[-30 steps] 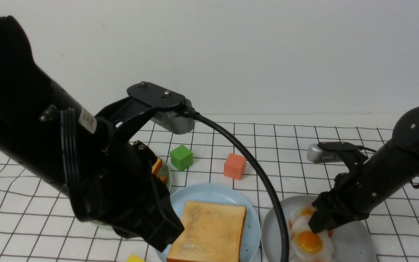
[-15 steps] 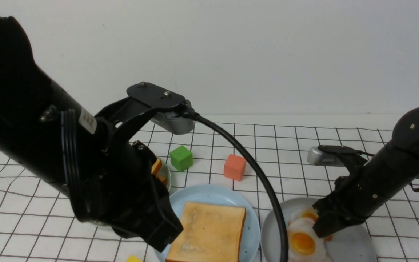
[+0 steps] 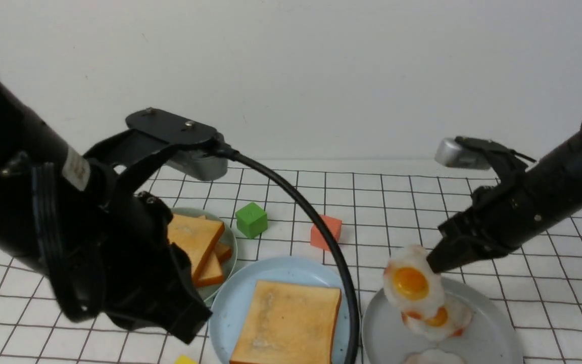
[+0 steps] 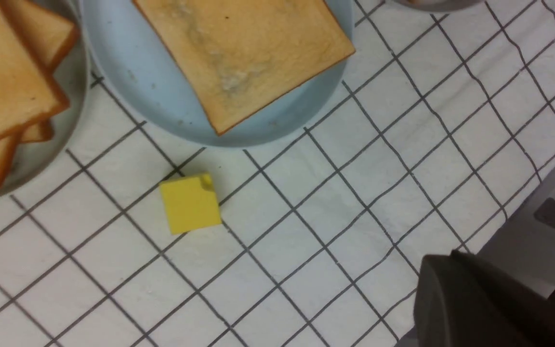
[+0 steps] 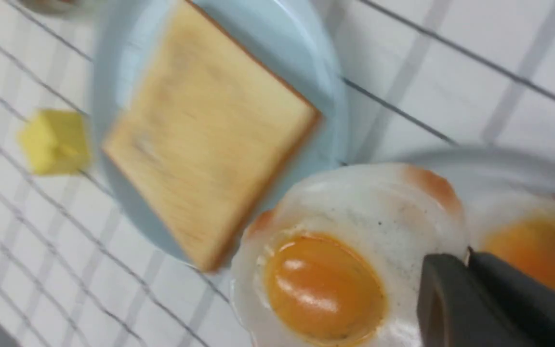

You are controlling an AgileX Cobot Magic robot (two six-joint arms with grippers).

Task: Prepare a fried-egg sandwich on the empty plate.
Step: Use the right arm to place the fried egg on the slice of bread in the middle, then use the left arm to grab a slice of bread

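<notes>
As seen from the front, finds the right gripper (image 3: 435, 262) with jaws clamped on the white edge of a fried egg (image 3: 411, 283). Holds that egg in the air over the grey plate (image 3: 488, 344), on the side toward the empty plate (image 3: 230, 308). Tilts it so the yolk faces the camera. Leaves a second egg (image 3: 440, 321) lying on the grey plate just under the held one, and part of a third (image 3: 430, 358) at the picture's lower edge; cannot tell whether held egg and second egg touch.

Sets the empty plate, pale blue, on the checked cloth (image 3: 548, 303) between the greyish-green plate (image 4: 51, 164) and the grey plate. Bears one toast slice (image 3: 286, 323) lying flat, top face bare. Carries a skewed pile of toast slices (image 3: 195, 240) on the greyish-green plate.

Shows the left gripper (image 3: 192, 323) with jaws together, gripping nothing, raised over the cloth beside the empty plate. Has a yellow cube (image 4: 190, 203) near that plate's rim on the robot's side. Farther back, has a green cube (image 3: 251, 219) and an orange-red cube (image 3: 327, 232), the latter partly behind a black cable (image 3: 291, 197).
</notes>
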